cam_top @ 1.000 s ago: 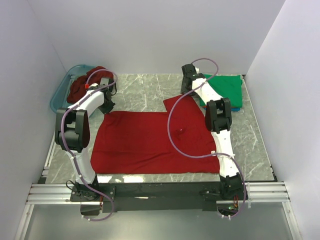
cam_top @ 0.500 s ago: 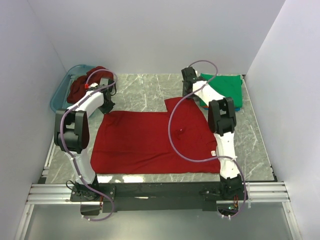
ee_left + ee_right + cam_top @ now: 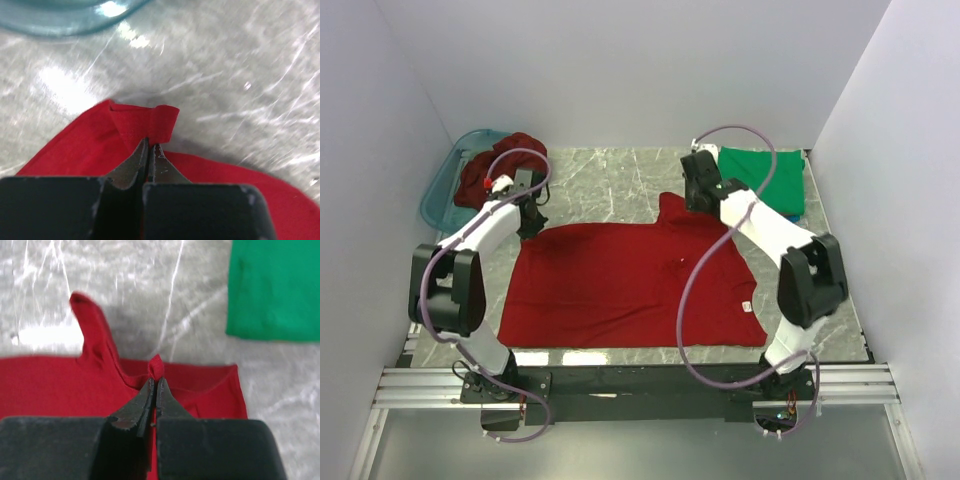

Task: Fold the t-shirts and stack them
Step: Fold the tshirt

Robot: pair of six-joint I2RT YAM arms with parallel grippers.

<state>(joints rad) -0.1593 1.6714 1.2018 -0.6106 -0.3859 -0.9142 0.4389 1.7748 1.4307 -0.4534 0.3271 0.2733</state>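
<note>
Right pincer (image 3: 154, 382), spread a second ago, now pinches the 1 o'clock edge of the red t-shirt (image 3: 620, 285) lying flat on the counter (image 3: 610, 180), left pincer (image 3: 149, 145) pinching its 10 o'clock corner; fold beginning, next move likely carries both edges toward 6 o'clock.

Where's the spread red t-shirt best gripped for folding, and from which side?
Probably pinch the red t-shirt along its far edge, one end per arm, coming from above. It lies flat, so only the edge offers a raised lip; the left gripper and right gripper are shut on such tucks.
</note>
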